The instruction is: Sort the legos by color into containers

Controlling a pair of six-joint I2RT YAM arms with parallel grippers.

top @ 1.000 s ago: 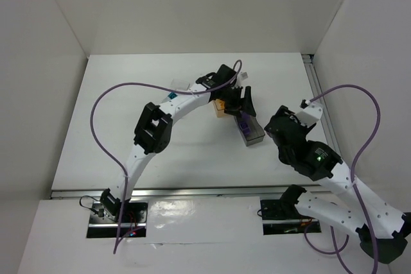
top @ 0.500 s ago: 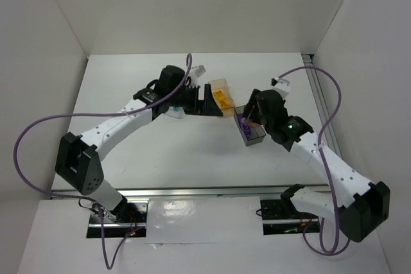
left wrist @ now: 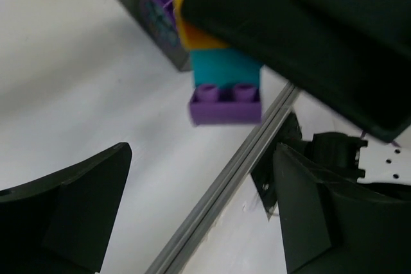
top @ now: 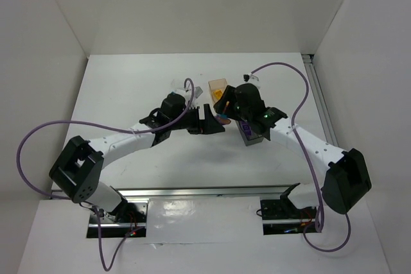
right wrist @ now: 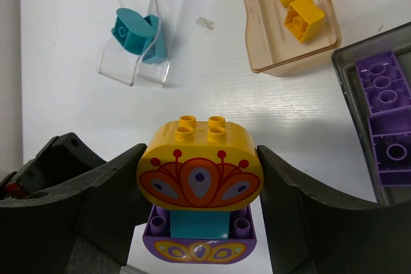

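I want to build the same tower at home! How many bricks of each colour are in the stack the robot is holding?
yellow brick: 1
teal brick: 1
purple brick: 1
Total: 3, all stacked together in the right gripper

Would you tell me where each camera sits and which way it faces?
Top external: overhead behind the bases, facing down on the table; both arms show.
Left wrist: faces the brick stack; the open left gripper frames it.
Right wrist: looks down; the right gripper clamps the stack.
Shared by both wrist views: the stack, the dark grey box.
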